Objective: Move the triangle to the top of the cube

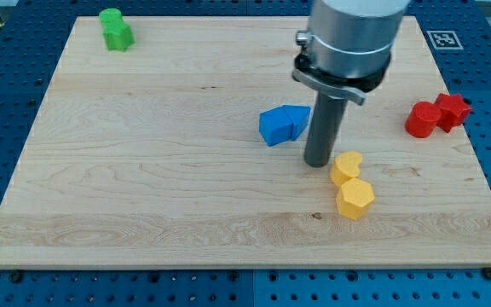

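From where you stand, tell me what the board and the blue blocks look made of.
The board looks like pale wood with a matte finish: grain lines and small knots run across it. The blue blocks look like moulded plastic or painted wood, evenly coloured and smooth with a faint sheen; I can't tell which. My tip stands just to their right in the view.

Laboratory test bench: my wooden counter (143,196) rests on a blue perforated mounting plate (7,102), with a printed fiducial marker (441,38) at the view's top right.

My tip (317,162) stands between blue blocks (282,124) and yellow blocks (351,184)
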Motion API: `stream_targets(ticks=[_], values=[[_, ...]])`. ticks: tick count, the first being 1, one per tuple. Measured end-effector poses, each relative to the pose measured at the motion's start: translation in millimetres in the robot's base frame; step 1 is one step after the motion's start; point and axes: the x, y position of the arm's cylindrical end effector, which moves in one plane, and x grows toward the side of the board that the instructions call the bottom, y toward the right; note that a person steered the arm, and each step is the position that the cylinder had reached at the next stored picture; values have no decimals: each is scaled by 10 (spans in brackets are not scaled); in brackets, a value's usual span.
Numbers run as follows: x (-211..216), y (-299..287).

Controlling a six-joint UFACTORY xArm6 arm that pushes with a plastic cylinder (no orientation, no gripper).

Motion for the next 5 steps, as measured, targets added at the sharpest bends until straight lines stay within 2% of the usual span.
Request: stream_targets(ticks=[1,2,3,5], values=[[-30,-13],[-40,348],[-381,348],[-564,16]])
